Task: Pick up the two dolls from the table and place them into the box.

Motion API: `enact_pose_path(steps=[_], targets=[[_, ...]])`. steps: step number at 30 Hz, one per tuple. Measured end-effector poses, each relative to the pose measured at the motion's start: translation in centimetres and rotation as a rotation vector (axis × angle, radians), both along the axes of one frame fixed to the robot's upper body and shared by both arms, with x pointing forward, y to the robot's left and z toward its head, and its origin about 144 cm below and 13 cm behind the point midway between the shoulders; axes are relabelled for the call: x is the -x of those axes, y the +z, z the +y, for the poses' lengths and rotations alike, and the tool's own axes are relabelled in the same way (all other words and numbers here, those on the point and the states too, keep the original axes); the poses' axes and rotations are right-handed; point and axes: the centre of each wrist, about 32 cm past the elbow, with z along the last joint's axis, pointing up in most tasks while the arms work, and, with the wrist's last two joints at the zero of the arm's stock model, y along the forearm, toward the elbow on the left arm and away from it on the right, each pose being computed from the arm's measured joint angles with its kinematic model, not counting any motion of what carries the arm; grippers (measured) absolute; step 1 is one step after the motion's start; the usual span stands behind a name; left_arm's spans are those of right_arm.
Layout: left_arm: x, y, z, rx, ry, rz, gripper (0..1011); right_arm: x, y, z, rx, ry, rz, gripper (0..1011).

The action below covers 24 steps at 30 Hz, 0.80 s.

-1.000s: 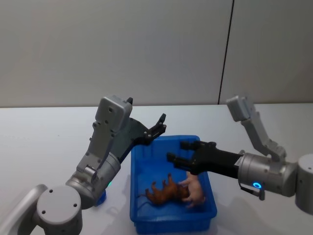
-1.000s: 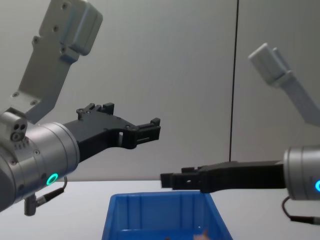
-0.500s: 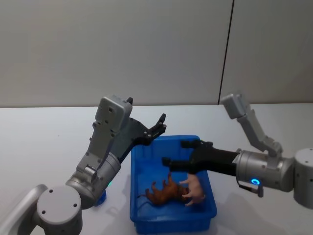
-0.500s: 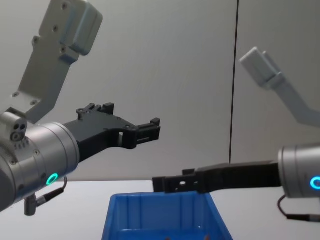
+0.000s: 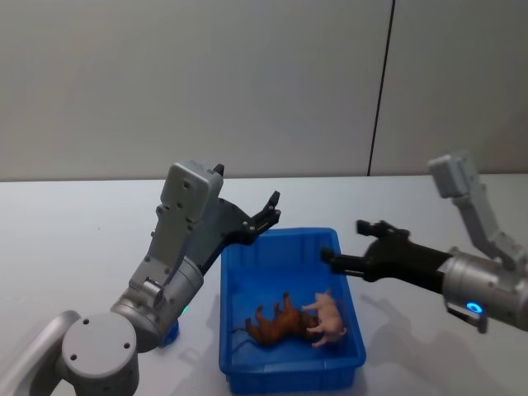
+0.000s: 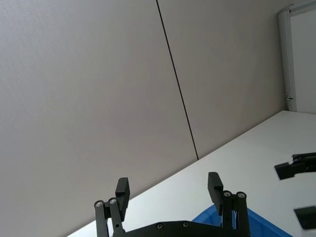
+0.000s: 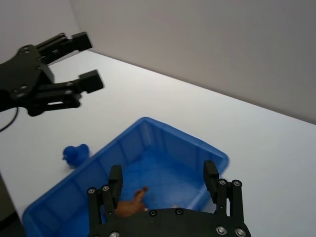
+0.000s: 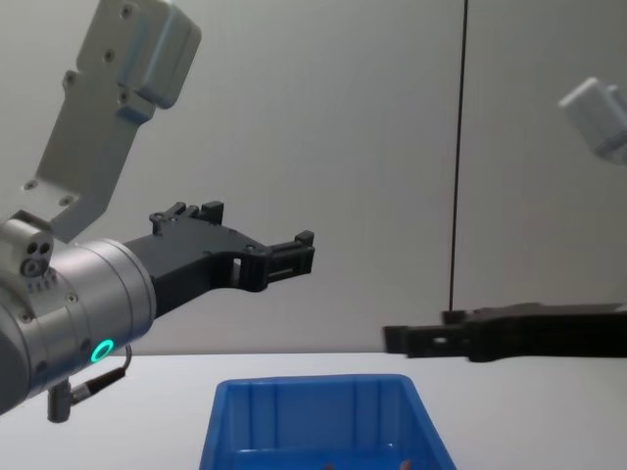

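Note:
Both dolls lie inside the blue box [image 5: 228, 330]: the brown doll [image 5: 276, 322] on its side, and the pale pink doll [image 5: 331, 318] touching it on the right. My right gripper [image 5: 345, 243] hangs open and empty above the box's far right corner. Its wrist view shows its fingers [image 7: 211, 171] spread over the box [image 7: 123, 148] and the brown doll [image 7: 131, 206]. My left gripper [image 5: 268, 213] is held open and empty in the air over the box's far left corner. The box [image 8: 313, 411] sits low under both grippers in the chest view.
A small blue toy [image 7: 75, 153] sits on the white table [image 5: 82, 239] just left of the box, under my left arm. The table stretches bare to a grey wall behind. My left gripper [image 7: 91, 59] also appears far off in the right wrist view.
My right gripper has drawn back to the right, from over the dolls in the middle of the box to its far right corner. The left arm and the brown doll have not moved.

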Motion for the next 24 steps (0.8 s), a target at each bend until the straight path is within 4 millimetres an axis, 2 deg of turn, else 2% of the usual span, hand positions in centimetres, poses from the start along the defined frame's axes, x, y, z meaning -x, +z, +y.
enact_pose_path(steps=[10,24], targets=[[0.3,0.0,0.7,0.01,-0.006,0.019,1004,2.0,-0.3,-3.1,0.022,-0.146,-0.035,1001],[3.6,0.0,3.2,0.037,0.06,0.169,1004,5.0,-1.0,-7.2,0.057,-0.36,-0.08,1001]])
